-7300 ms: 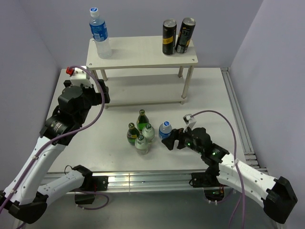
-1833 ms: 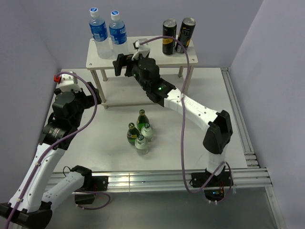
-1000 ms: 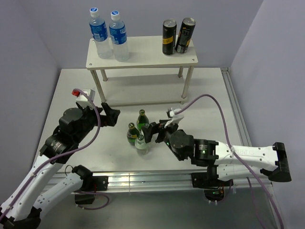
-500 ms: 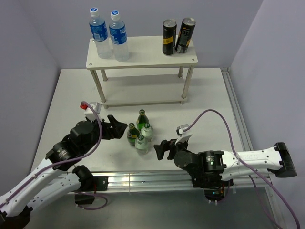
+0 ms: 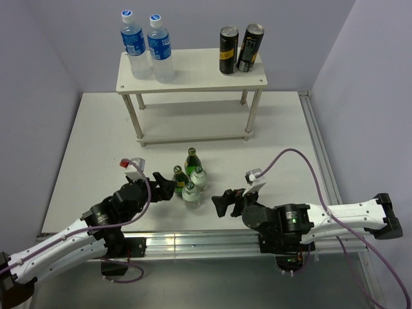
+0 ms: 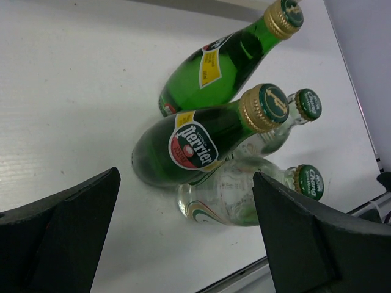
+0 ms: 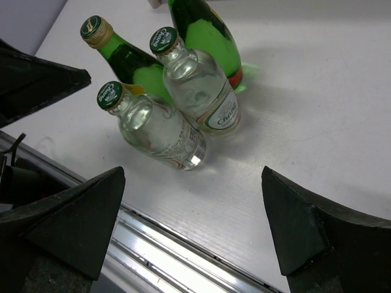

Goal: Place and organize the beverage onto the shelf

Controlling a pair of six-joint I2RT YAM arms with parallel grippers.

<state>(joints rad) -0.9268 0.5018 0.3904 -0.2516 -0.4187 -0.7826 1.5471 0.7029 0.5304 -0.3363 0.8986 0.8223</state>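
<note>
Second blue-label bottle [image 5: 159, 48] is up. Seven-odd seconds back it stood on the table [image 5: 283, 138] by your right gripper [image 5: 222, 203]. Now it stands just beside the first blue-label bottle [image 5: 134, 44], at the 10 o'clock corner of the shelf [image 5: 193, 69] top board. Two black cans [image 5: 239, 49] sit at the 1 o'clock corner, same as before.

Since that drop the right arm has swung back from the shelf and now hovers well above the table beside the bottles. Your left gripper [image 5: 162, 186] has come down from beside the shelf too. Both claws are spread wide and hold nothing.

Four bottles are left, packed upright and touching at table centre, toward 6 o'clock from the shelf:
- two dark green bottles [image 5: 191, 161] on the 12 and 9 o'clock sides
- two clear glass bottles [image 5: 190, 195] on the 3 and 6 o'clock sides

The left claw faces the cluster from 9 o'clock, with the near green one lined up between its fingers in the left wrist view. The right claw waits off at 4 o'clock.

So two of six are done, I'd say, and the next pick looks like a green one for the left arm. The tight pack is the risk, because a nudge could topple a neighbour.

The table is matte white with a faint grain and some glare. An aluminium rail [image 5: 193, 243] runs along the 6 o'clock edge and another along 3 o'clock. Plain lilac-grey walls [image 5: 38, 58] close in at 9, 12 and 3. No bottle shows on the shelf's lower board.
</note>
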